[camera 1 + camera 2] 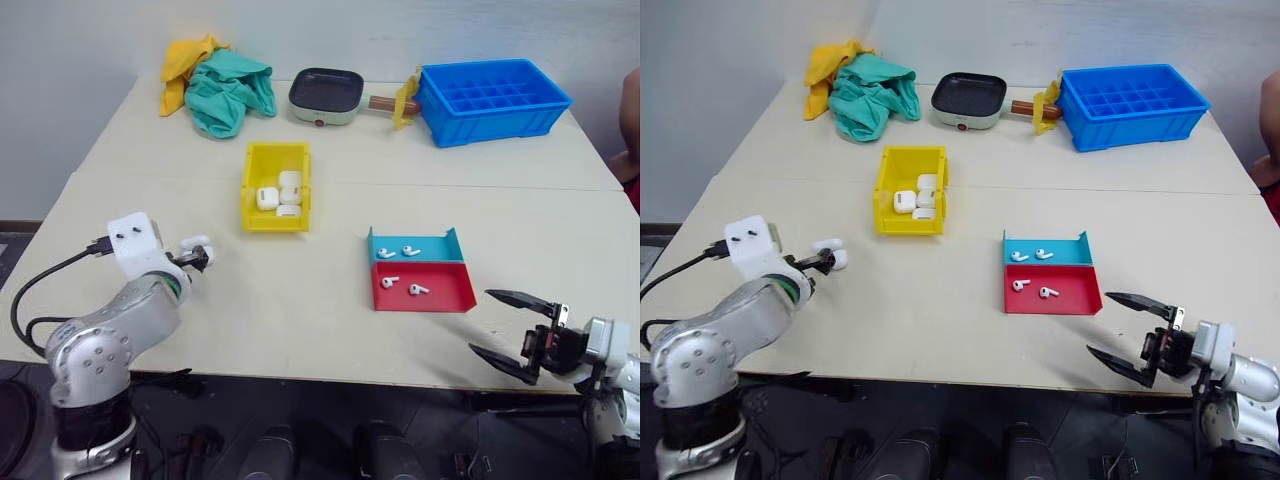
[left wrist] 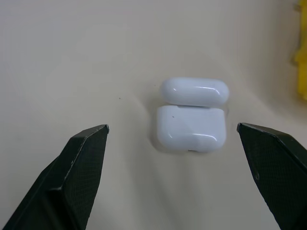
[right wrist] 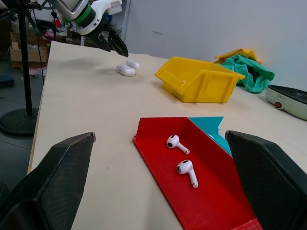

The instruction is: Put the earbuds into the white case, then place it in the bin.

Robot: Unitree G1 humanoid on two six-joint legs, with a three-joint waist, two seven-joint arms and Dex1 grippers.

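While the left end effector (image 2: 172, 139) hovers wide open and empty, the case (image 2: 192, 117) lies on the tabletop (image 1: 300, 300) just ahead between its fingers, lid open. The right end effector (image 1: 510, 325), also spread and empty, has the earbuds (image 3: 181, 153) in trays just ahead, the bin (image 1: 277, 187) farther off.

A broad, pale beige tabletop (image 1: 300, 310), made of two slabs joined along a seam that runs straight across, stands against a plain off-white wall (image 1: 400, 30). The light is even and soft, with only faint shadows on the table. Below the table's near edge the floor (image 1: 330, 420) is dark. In the right wrist view a black stand pole (image 3: 26, 72) rises from a round base beside the table.
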